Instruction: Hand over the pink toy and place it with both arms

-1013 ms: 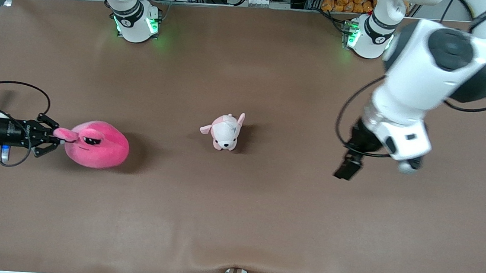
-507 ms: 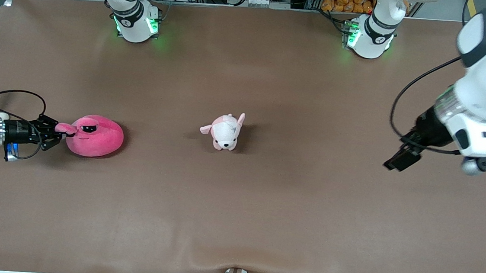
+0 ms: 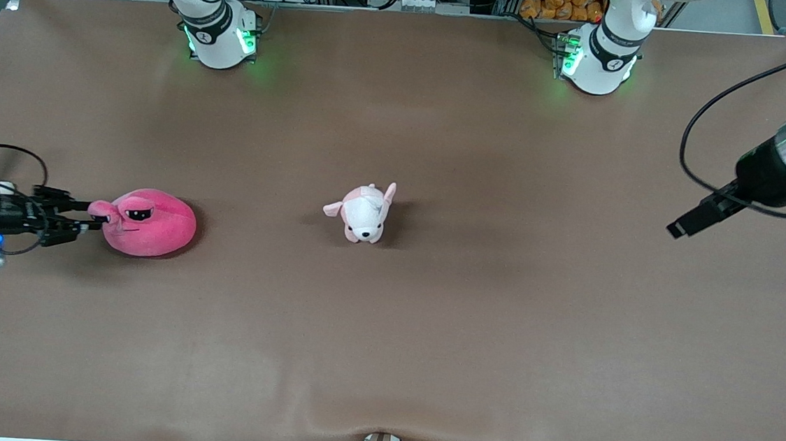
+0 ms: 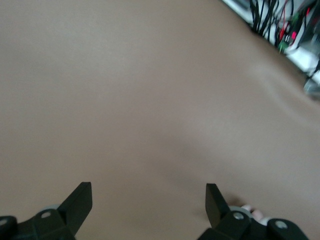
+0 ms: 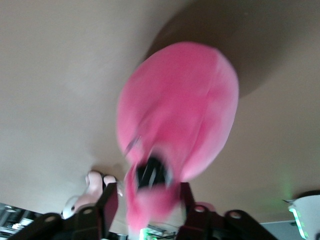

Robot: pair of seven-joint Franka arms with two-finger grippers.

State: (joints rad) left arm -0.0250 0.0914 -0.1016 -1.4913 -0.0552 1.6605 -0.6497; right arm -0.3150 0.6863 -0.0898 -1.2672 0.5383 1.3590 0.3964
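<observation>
The pink toy (image 3: 151,224) lies on the brown table (image 3: 426,335) toward the right arm's end, sleepy eyes up. My right gripper (image 3: 88,215) is low at the toy's snout, fingers spread, with the snout between them and a gap beside it. In the right wrist view the toy (image 5: 180,110) fills the middle and my right gripper (image 5: 146,200) straddles its snout. My left gripper (image 3: 678,227) is open and empty, up over the table's left-arm end. The left wrist view shows my left gripper (image 4: 148,200) over bare table.
A small pale pink-and-white puppy plush (image 3: 363,212) stands at the table's middle; it also shows in the right wrist view (image 5: 92,187). The arm bases (image 3: 215,31) stand along the table's back edge.
The pink toy has come down onto the table and my right gripper's fingers have spread off its snout. My left arm has swung away toward its own end of the table.
</observation>
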